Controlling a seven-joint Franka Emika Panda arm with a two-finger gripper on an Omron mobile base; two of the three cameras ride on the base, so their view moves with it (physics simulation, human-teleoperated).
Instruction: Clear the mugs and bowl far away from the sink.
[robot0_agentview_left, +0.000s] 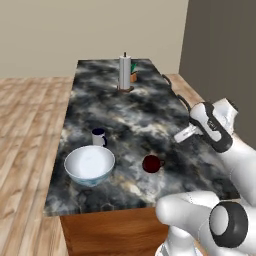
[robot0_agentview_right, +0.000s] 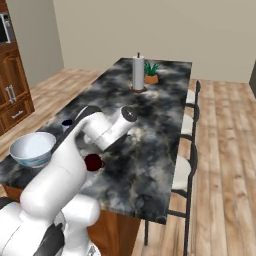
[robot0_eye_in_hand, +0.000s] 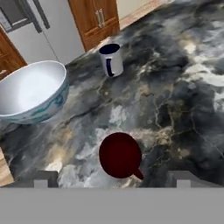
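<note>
red mug (robot0_eye_in_hand: 120, 155) upright on counter (robot0_eye_in_hand: 183, 87) beyond spread hand (robot0_eye_in_hand: 113, 179) fingertips.

Just ahead of my fingers sits the dark red mug (robot0_eye_in_hand: 120, 155) on black-grey marbled stone (robot0_eye_in_hand: 175, 87) veined white and tan. Beyond it, the white mug (robot0_eye_in_hand: 110, 59) has a navy rim and handle. The bowl (robot0_eye_in_hand: 30, 92) is white inside, pale blue-patterned outside.
</note>
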